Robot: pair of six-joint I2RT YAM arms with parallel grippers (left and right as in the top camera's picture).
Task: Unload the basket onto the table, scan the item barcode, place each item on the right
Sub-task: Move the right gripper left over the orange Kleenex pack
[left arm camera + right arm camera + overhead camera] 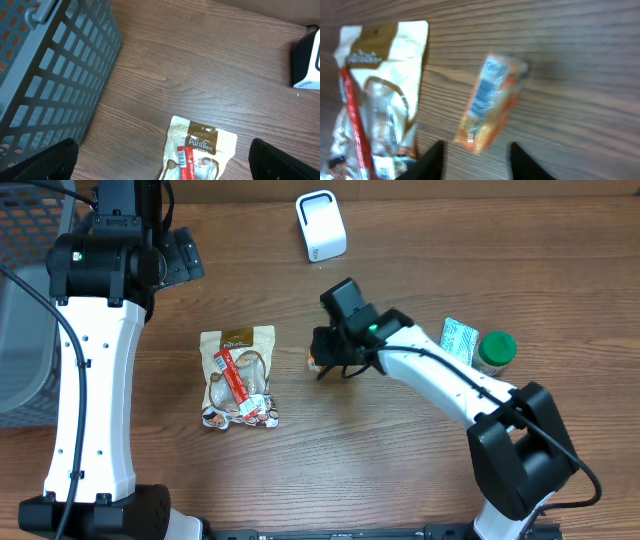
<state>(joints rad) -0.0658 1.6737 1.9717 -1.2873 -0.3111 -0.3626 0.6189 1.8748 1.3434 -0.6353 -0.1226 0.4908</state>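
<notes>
My right claw is half open at frame bottom, straddling the lower end of the orange box, holding nothing yet. I'd square up, squeeze gently, and keep the barcode uncovered.

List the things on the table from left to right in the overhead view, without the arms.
Grey basket, snack bag, white scanner, blister pack, green-lidded jar. The small orange box shares the scanner's span, so I omit it.
</notes>
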